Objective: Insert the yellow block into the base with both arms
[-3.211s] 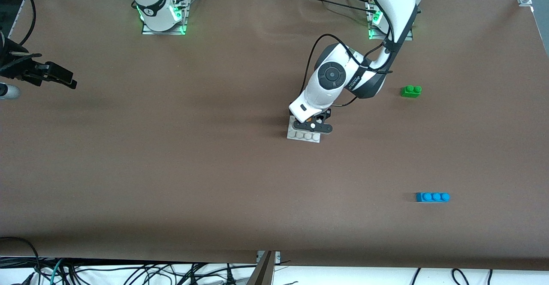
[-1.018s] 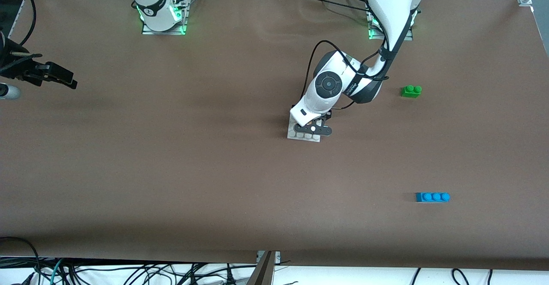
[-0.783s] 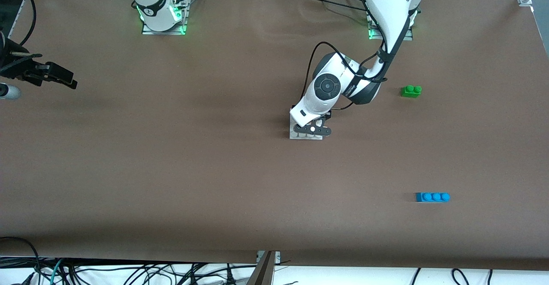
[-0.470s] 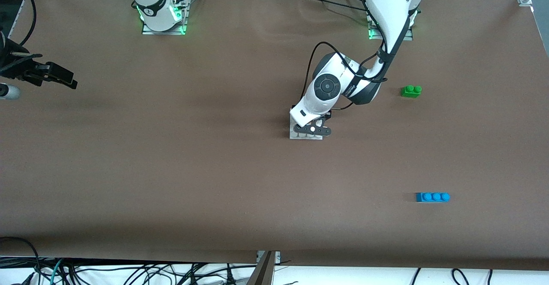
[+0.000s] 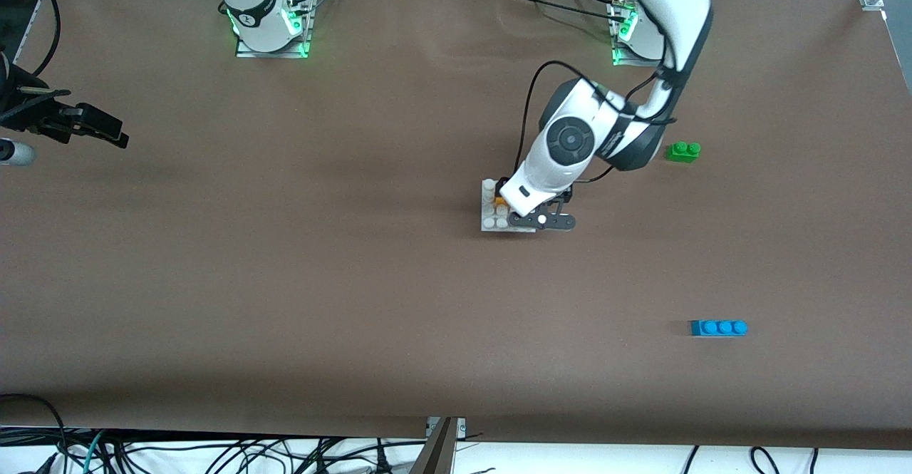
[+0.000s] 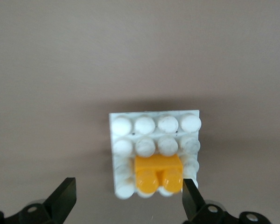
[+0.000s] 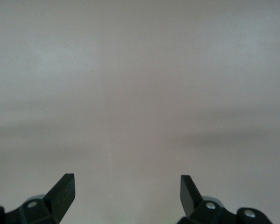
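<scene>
Already the yellow block sat on the base, a white stud plate near the table's middle, with its two studs up. It covered studs in the plate's middle columns, at about 9 o'clock from the wrist in the front view, where only a sliver of orange showed past the arm.

The left gripper hung over the plate's edge with its jaws wide apart and nothing between them; the block lay clear of both fingertips. The right gripper waited over bare table at the right arm's end, at about 9 o'clock in the front view, jaws likewise spread and empty.

By the look of it the block was light, rigid plastic with smooth, somewhat slippery walls, held to the plate by stud friction alone. Whether it was pressed fully home could not be told. Any regrasp would best take the two long side walls, low and square, since a pinch across the studs would likely slip. A green brick and a blue brick lay well apart from the plate.
</scene>
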